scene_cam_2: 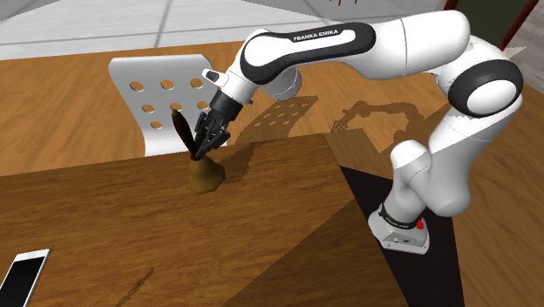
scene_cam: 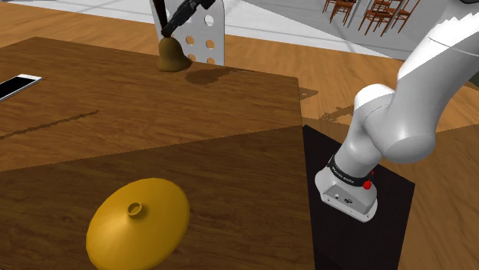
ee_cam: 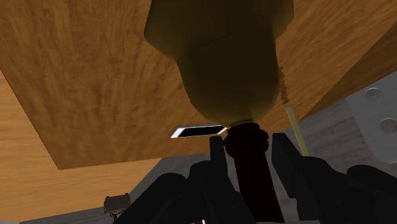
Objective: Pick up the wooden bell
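Two black jaws pinch the dark handle point(scene_cam_2: 183, 131) of the brown bell point(scene_cam_2: 206, 177), right at the tabletop's point(scene_cam_2: 261, 244) edge.

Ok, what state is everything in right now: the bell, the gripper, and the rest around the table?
bell: standing mouth down at the far edge of the table, not visibly lifted.
gripper: jaws shut on the bell's dark handle.
phone: lying flat on the table.
yellow disc: lying flat, centre knob up.
chair: upright just beyond the table.
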Tool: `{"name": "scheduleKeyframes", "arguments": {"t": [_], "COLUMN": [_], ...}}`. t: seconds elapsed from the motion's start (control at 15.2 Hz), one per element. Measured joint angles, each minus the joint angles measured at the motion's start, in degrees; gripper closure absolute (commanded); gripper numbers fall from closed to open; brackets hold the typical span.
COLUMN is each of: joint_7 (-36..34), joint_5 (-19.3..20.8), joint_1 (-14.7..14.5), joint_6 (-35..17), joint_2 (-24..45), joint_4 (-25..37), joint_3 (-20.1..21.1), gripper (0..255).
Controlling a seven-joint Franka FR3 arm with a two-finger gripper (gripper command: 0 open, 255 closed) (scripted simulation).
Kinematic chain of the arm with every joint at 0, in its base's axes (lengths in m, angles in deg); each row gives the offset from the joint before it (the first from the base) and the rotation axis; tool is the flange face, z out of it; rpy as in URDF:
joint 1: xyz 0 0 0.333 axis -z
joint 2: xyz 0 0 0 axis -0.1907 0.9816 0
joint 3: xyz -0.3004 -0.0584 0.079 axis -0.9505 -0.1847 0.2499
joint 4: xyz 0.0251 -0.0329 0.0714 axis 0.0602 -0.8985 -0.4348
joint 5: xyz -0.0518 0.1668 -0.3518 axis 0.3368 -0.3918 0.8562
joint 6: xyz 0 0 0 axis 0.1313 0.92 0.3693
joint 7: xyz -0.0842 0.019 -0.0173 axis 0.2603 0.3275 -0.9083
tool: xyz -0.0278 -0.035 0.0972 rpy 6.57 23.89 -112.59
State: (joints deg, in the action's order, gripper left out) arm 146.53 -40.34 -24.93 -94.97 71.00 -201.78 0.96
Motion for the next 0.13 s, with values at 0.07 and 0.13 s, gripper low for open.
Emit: {"name": "scheduleKeyframes", "arguments": {"t": [0.07,0.13], "joint_7": [-0.72,-1.09], "joint_5": [0.54,0.82], "joint_1": [0.03,0.03], "joint_6": [0.36,0.51], "joint_2": [-0.23,-0.39], "joint_4": [0.45,0.64], "joint_3": [0.05,0.09], "gripper": [255,255]}}
